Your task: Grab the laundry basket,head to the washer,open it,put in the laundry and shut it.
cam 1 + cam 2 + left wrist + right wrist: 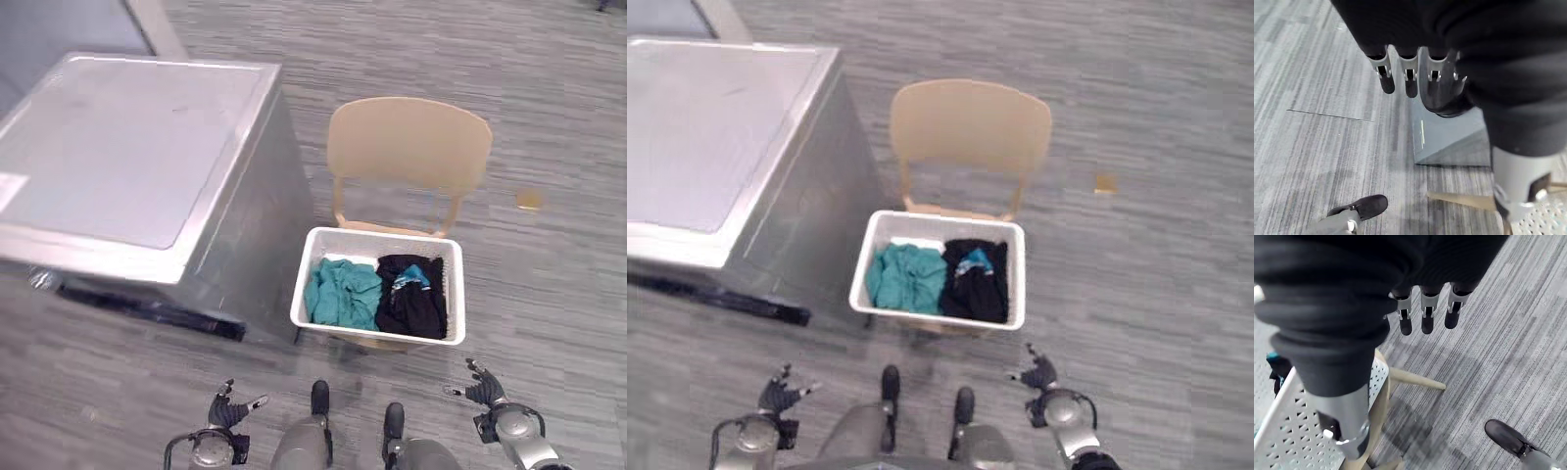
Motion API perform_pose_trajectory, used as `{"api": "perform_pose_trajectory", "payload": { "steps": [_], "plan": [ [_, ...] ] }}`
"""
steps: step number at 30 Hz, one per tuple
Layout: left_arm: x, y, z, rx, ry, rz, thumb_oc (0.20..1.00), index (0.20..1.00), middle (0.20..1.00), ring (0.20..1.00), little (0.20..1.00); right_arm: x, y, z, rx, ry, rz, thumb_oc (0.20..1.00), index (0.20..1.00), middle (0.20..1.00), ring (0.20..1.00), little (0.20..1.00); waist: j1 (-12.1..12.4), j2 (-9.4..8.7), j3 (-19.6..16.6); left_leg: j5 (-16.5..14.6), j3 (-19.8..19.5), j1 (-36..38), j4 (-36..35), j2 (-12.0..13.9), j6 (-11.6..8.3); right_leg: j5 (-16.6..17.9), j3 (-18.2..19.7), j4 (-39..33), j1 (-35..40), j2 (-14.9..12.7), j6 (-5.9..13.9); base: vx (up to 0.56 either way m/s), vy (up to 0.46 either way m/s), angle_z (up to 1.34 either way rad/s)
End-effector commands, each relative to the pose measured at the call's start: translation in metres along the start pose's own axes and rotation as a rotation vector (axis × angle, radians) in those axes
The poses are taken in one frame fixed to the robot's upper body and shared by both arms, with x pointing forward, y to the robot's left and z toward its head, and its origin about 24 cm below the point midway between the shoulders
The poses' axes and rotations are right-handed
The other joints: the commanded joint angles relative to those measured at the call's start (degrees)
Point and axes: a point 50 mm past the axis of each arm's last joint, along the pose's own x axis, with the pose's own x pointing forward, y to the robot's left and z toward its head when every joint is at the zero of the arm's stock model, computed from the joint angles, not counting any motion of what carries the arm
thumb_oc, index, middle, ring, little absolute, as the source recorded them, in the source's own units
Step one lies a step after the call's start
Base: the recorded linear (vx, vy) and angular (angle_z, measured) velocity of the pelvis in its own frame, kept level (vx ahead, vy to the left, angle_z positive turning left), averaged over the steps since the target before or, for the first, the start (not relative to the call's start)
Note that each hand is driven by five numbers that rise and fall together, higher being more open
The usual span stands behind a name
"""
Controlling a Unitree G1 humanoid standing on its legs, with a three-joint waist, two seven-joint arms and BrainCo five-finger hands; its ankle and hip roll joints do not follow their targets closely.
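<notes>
A: Left eye view: white perforated plastic laundry basket [306, 284] sits on the seat of a tan wooden chair [409, 142], just right of the silver-grey metal washer [127, 147]. Teal crumpled cloth [343, 292] in its left half, black garment [413, 299] in its right

B: Hands?

A: Left hand [228, 411] and right hand [485, 390] hang low on either side, apart from the basket, over grey striped carpet [549, 255]

B: Wrist views?

A: Left wrist view: fingers [1387, 81] straight, spread, holding nothing; washer corner beyond. Right wrist view: fingers [1424, 319] straight, empty; basket wall and chair leg beside the arm
</notes>
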Motion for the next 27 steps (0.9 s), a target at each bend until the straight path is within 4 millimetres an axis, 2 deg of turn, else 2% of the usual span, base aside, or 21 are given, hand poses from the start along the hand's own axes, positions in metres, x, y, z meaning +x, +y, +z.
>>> {"api": "perform_pose_trajectory", "payload": {
  "steps": [1, 2, 3, 4, 5, 8, 10, 11, 13, 15, 16, 17, 18, 19, 20, 23, 24, 25, 26, 27],
  "plan": [
    [0.003, 0.012, 0.007, -0.066, -0.024, 0.078, 1.000, 1.000, 1.000, 1.000, 1.000, 0.001, -0.002, 0.014, 0.027, -0.066, -0.014, 1.000, 1.000, 1.000, 1.000, 1.000, 0.03, -2.88, 0.10, -12.95, 6.25, 0.38, 6.82, 1.25, 4.00, -5.12, 0.20, 1.66, -3.27, -3.71, 3.92, -0.05, 0.132, 0.96],
    [0.003, 0.012, 0.007, -0.066, -0.025, 0.078, 1.000, 1.000, 1.000, 1.000, 1.000, 0.001, -0.002, 0.015, 0.027, -0.066, -0.014, 1.000, 1.000, 1.000, 1.000, 1.000, -0.03, -2.90, -0.01, -12.79, 6.20, 0.22, 6.72, 1.20, 4.01, -5.02, 0.14, 1.60, -3.41, -3.74, 3.93, -0.01, 0.216, 0.41],
    [0.005, 0.010, 0.010, -0.072, -0.034, 0.084, 1.000, 1.000, 1.000, 1.000, 1.000, 0.002, 0.001, 0.016, 0.036, -0.067, -0.008, 1.000, 1.000, 1.000, 1.000, 1.000, -0.66, -3.46, -0.32, -12.50, 7.36, 2.35, 5.98, 5.40, 3.32, -4.27, -1.52, 1.20, -2.97, -6.18, 4.88, -0.02, 0.259, 0.40],
    [0.005, 0.008, 0.012, -0.075, -0.041, 0.085, 1.000, 1.000, 1.000, 1.000, 1.000, 0.001, 0.002, 0.015, 0.043, -0.063, -0.005, 1.000, 1.000, 1.000, 1.000, 1.000, -1.10, -3.43, -0.68, -11.69, 8.00, 3.33, 5.31, 7.59, 2.90, -4.13, -2.52, 1.10, -2.77, -7.18, 5.28, -0.01, 0.257, 0.62],
    [0.005, 0.008, 0.012, -0.075, -0.040, 0.085, 1.000, 1.000, 1.000, 1.000, 1.000, 0.001, 0.002, 0.015, 0.043, -0.063, -0.005, 1.000, 1.000, 1.000, 1.000, 1.000, -1.13, -3.41, -0.64, -11.67, 7.98, 3.40, 5.27, 7.60, 2.88, -4.14, -2.55, 1.09, -2.70, -7.16, 5.27, 0.01, 0.177, 0.70],
    [0.006, 0.004, 0.017, -0.069, -0.056, 0.074, 1.000, 1.000, 1.000, 1.000, 1.000, -0.001, 0.001, 0.007, 0.061, -0.038, -0.015, 1.000, 1.000, 1.000, 1.000, 1.000, -2.53, -2.55, -2.10, -8.72, 11.92, 4.80, 1.62, 12.25, 0.95, -3.53, -6.36, 0.66, -2.08, -10.34, 6.79, 0.04, 0.321, 0.53],
    [0.007, 0.000, 0.020, -0.051, -0.066, 0.052, 1.000, 1.000, 1.000, 1.000, 1.000, -0.003, 0.002, 0.000, 0.083, -0.010, -0.022, 1.000, 1.000, 1.000, 1.000, 1.000, -3.10, -1.66, -3.26, -9.47, 14.66, 6.90, -1.37, 13.12, -0.36, -3.18, -8.33, -0.35, -0.49, -12.21, 8.57, 0.11, 0.414, 0.81],
    [0.007, -0.002, 0.020, -0.037, -0.068, 0.039, 1.000, 1.000, 1.000, 1.000, 1.000, -0.004, 0.005, -0.002, 0.097, 0.003, -0.015, 1.000, 1.000, 1.000, 1.000, 1.000, -3.28, -1.48, -3.73, -10.13, 14.29, 6.52, -0.93, 12.41, -0.21, -2.47, -8.55, -0.58, -0.30, -12.99, 8.97, 0.07, 0.478, 0.99],
    [0.008, -0.003, 0.027, -0.004, -0.097, 0.020, 1.000, 1.000, 1.000, 1.000, 1.000, -0.001, 0.008, 0.005, 0.101, -0.015, -0.006, 1.000, 1.000, 1.000, 1.000, 1.000, -3.11, -2.37, -3.55, -12.41, 11.96, 3.75, 2.36, 9.59, 0.63, -0.21, -8.40, -0.08, -0.65, -15.99, 10.11, 0.06, 0.449, 0.46],
    [0.009, 0.004, 0.030, 0.030, -0.109, 0.023, 1.000, 1.000, 1.000, 1.000, 1.000, -0.001, 0.016, 0.010, 0.112, -0.030, 0.020, 1.000, 1.000, 1.000, 1.000, 1.000, -2.49, -2.97, -2.82, -14.56, 10.64, 2.89, 3.43, 7.03, 2.28, -0.38, -5.97, 2.26, -2.11, -17.19, 9.86, 0.00, 0.363, 0.46],
    [0.011, 0.008, 0.033, 0.050, -0.115, 0.032, 1.000, 1.000, 1.000, 1.000, 1.000, 0.001, 0.019, 0.018, 0.106, -0.055, 0.033, 1.000, 1.000, 1.000, 1.000, 1.000, -2.41, -3.21, -2.26, -14.10, 10.07, 1.70, 3.85, 5.43, 3.65, 0.37, -4.14, 4.22, -3.85, -17.39, 9.00, -0.06, 0.331, 0.75],
    [0.011, 0.012, 0.035, 0.062, -0.120, 0.042, 1.000, 1.000, 1.000, 1.000, 1.000, 0.002, 0.022, 0.024, 0.100, -0.073, 0.046, 1.000, 1.000, 1.000, 1.000, 1.000, -2.23, -3.20, -1.90, -14.28, 9.62, 1.44, 3.98, 4.48, 4.39, -0.24, -1.66, 6.32, -5.20, -16.63, 8.52, -0.05, 0.302, 0.69],
    [0.011, 0.014, 0.035, 0.065, -0.119, 0.050, 1.000, 1.000, 1.000, 1.000, 1.000, 0.002, 0.025, 0.031, 0.092, -0.100, 0.056, 1.000, 1.000, 1.000, 1.000, 1.000, -2.12, -3.03, -1.63, -14.19, 9.36, 1.67, 3.45, 3.65, 4.95, -1.12, 0.77, 8.41, -6.73, -14.77, 7.99, 0.07, 0.341, 0.51],
    [0.011, 0.017, 0.033, 0.064, -0.112, 0.063, 1.000, 1.000, 1.000, 1.000, 1.000, 0.003, 0.029, 0.051, 0.078, -0.178, 0.079, 1.000, 1.000, 1.000, 1.000, 1.000, -2.04, -2.63, -1.37, -13.89, 8.86, 3.06, 1.73, 2.00, 5.90, -3.76, 3.21, 10.79, -8.58, -10.05, 6.91, 0.07, 0.270, 0.30],
    [0.011, 0.017, 0.033, 0.064, -0.112, 0.063, 1.000, 1.000, 1.000, 1.000, 1.000, 0.003, 0.029, 0.051, 0.078, -0.178, 0.079, 1.000, 1.000, 1.000, 1.000, 1.000, -2.03, -2.63, -1.33, -13.89, 8.88, 3.13, 1.70, 2.00, 5.89, -3.81, 3.23, 10.85, -8.56, -10.06, 6.90, 0.09, 0.230, 0.21],
    [0.010, 0.017, 0.032, 0.045, -0.113, 0.070, 1.000, 1.000, 1.000, 1.000, 1.000, 0.002, 0.031, 0.088, 0.072, -0.322, 0.108, 1.000, 1.000, 1.000, 1.000, 1.000, -1.22, -2.90, -0.33, -13.97, 8.09, 4.62, 0.43, -0.65, 6.57, -5.25, 1.60, 9.53, -9.89, -4.42, 5.81, 0.08, 0.094, 0.28],
    [0.009, 0.019, 0.027, 0.064, -0.092, 0.077, 1.000, 1.000, 1.000, 1.000, 1.000, 0.000, 0.028, 0.093, 0.065, -0.354, 0.088, 1.000, 1.000, 1.000, 1.000, 1.000, -1.09, -3.34, -0.33, -14.59, 8.02, 4.98, 0.52, -1.44, 6.56, -6.52, 1.69, 7.57, -9.22, -2.77, 5.08, 0.09, 0.022, 0.38],
    [0.008, 0.018, 0.026, 0.047, -0.099, 0.075, 1.000, 1.000, 1.000, 1.000, 1.000, 0.000, 0.029, 0.098, 0.081, -0.363, 0.101, 1.000, 1.000, 1.000, 1.000, 1.000, -0.88, -3.50, -0.42, -14.73, 7.08, 4.40, 1.18, -2.19, 6.54, -5.92, 1.92, 5.95, -7.94, -3.16, 5.52, 0.09, 0.014, 0.54],
    [0.009, 0.015, 0.030, 0.037, -0.113, 0.072, 1.000, 1.000, 1.000, 1.000, 1.000, -0.002, 0.028, 0.113, 0.084, -0.426, 0.105, 1.000, 1.000, 1.000, 1.000, 1.000, -0.59, -3.61, -0.37, -15.14, 6.03, 3.78, 2.07, -3.01, 6.62, -5.39, 3.38, 5.14, -7.75, -2.82, 5.29, 0.06, -0.004, 1.00],
    [0.008, 0.013, 0.029, 0.032, -0.113, 0.065, 1.000, 1.000, 1.000, 1.000, 1.000, -0.003, 0.024, 0.120, 0.067, -0.462, 0.095, 1.000, 1.000, 1.000, 1.000, 1.000, -0.66, -3.51, -0.48, -15.29, 5.18, 3.61, 2.20, -3.48, 6.65, -6.08, 6.55, 5.55, -8.08, -0.99, 4.71, 0.14, -0.018, 0.76]
  ]
}}
